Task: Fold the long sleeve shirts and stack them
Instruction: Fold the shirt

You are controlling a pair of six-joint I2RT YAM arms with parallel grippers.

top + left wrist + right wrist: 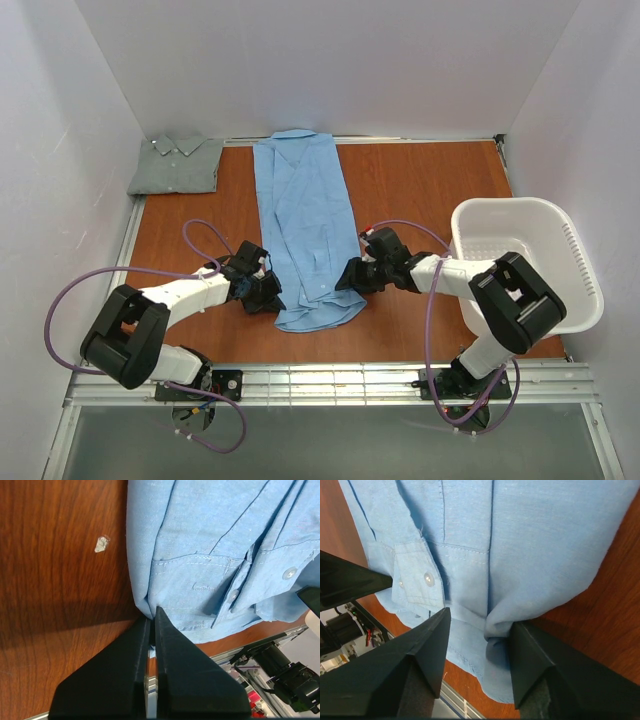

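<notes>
The light blue long sleeve shirt (305,220) lies as a long narrow strip down the middle of the wooden table, collar at the far end. The grey-green shirt (178,165) rests folded at the far left corner. My left gripper (268,298) is at the blue shirt's near left edge. In the left wrist view its jaws are pressed together, with the shirt (210,540) edge pinched at the tips of the left gripper (154,611). My right gripper (350,278) is at the near right edge. It (480,622) stands open astride a bunched fold of the shirt (520,540).
A white plastic laundry basket (590,290) stands at the right side of the table, close behind the right arm. White walls enclose the table on three sides. A metal rail (330,380) runs along the near edge by the arm bases.
</notes>
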